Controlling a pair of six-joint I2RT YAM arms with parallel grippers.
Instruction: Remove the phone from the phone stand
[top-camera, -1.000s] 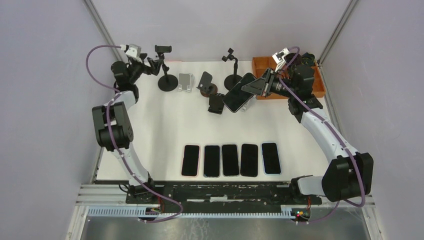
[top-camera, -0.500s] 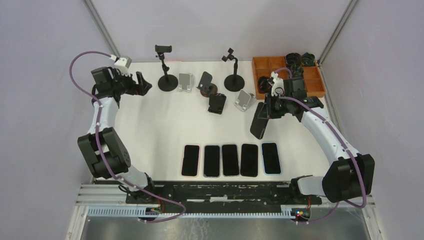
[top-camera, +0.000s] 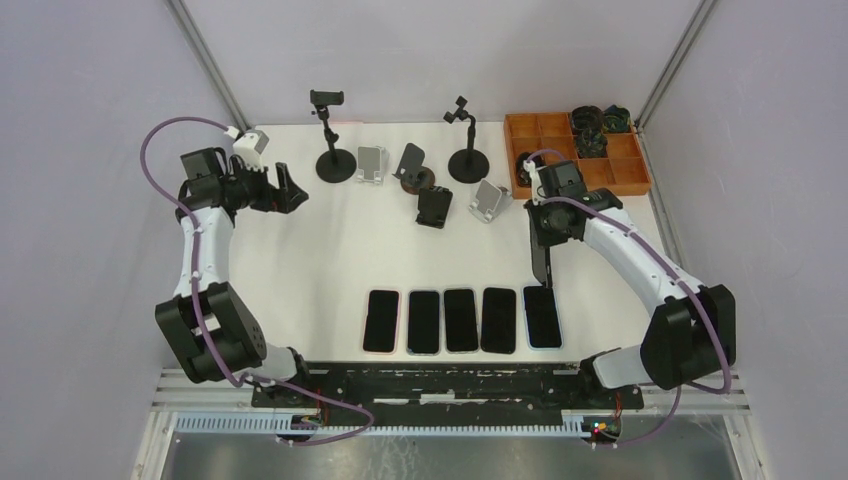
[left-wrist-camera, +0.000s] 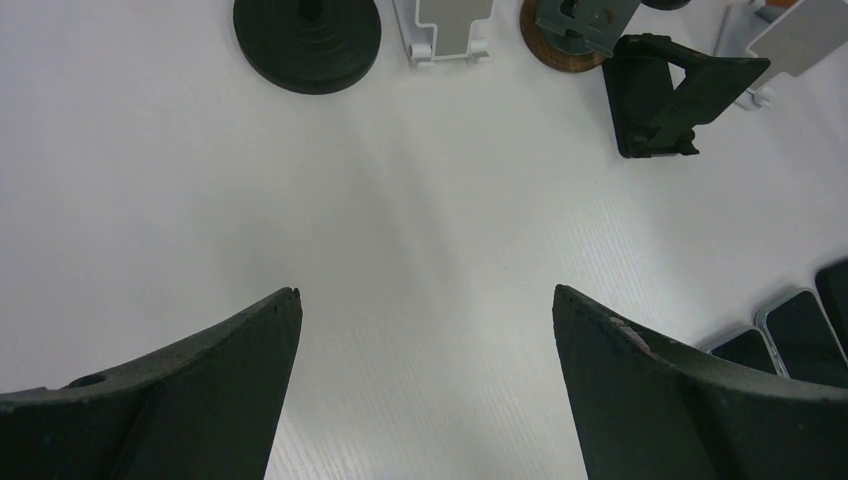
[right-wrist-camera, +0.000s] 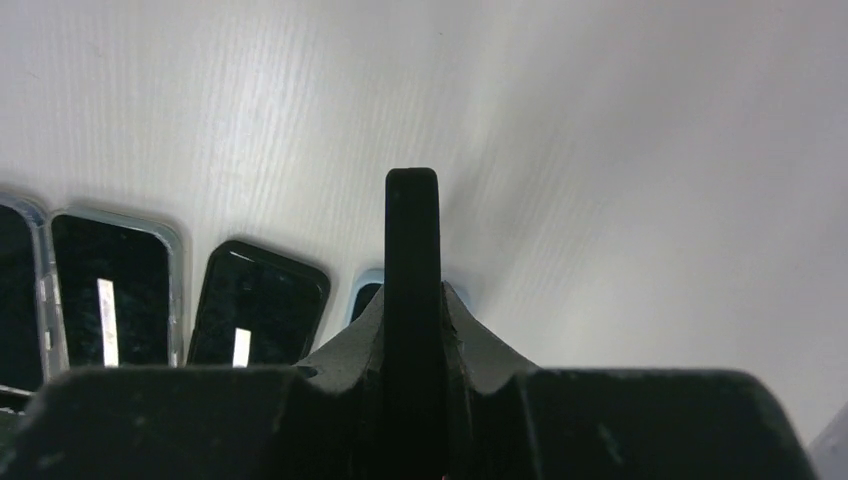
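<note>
While the left gripper (top-camera: 289, 190) is held wide open and empty out at 9 o'clock on the table (top-camera: 300, 250), only bare table top and a few stands are shown between its fingers in the left wrist view. So the left arm is judged to be the farther one, well apart from the action.

Moving right, the row of phones (top-camera: 461, 320) is seen lying flat at 6 o'clock. At 12 o'clock from its right end the silver stand (top-camera: 488, 200) is seen bare. Just right of that stand, the phone (top-camera: 541, 265) is found off any stand, clamped edge-on in the closed fingers of the right gripper (top-camera: 542, 232).

The phone's long axis is run straight out from the fingers and down toward the table. Its free end is pointed at 6 o'clock, right over the rightmost phone (top-camera: 542, 318) of the row. That is the relation to be watched: the held phone is lined up above a neighbour, while free table is offered at 3 o'clock of it.

Whether the free end is touching anything cannot be told. The phone's face is not seen, and in the right wrist view the blue-cased neighbour is mostly hidden behind it. Far right, the orange tray (top-camera: 625, 172) is left out of play.
</note>
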